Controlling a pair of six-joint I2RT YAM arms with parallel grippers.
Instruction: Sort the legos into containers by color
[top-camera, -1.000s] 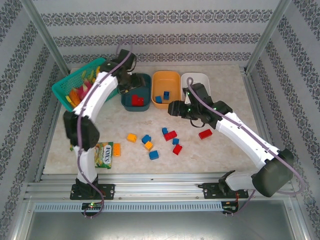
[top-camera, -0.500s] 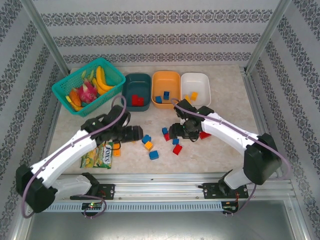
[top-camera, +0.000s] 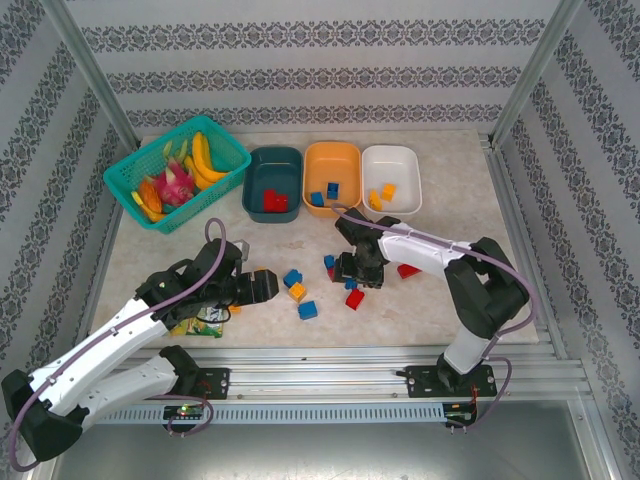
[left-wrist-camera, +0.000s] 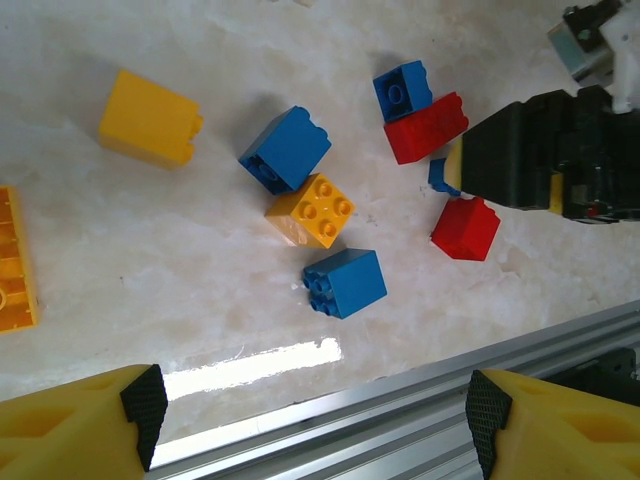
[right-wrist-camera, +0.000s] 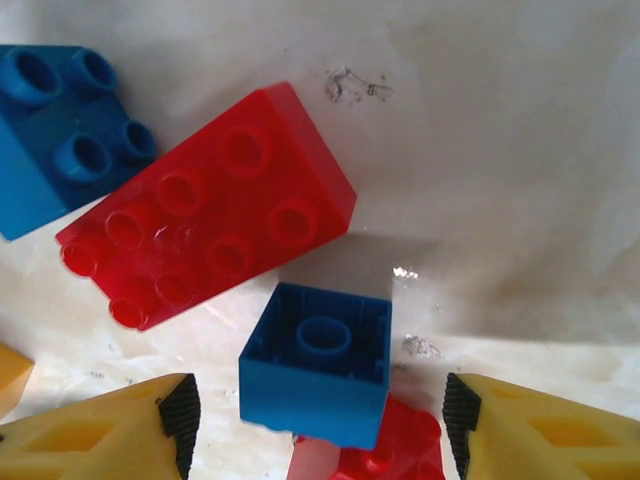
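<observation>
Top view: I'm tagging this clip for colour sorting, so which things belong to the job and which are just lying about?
Belong to the job: legos, teal bin, orange bin, white bin.
Just lying about: basket, fruit, snack packet.

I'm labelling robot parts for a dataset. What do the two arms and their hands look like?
The left arm and right arm are built alike: white tubular links joined by black joints, with a purplish cable running loosely alongside each. The left hand and right hand have black bodies. Each carries two chunky yellow fingers tipped with black pads.
</observation>
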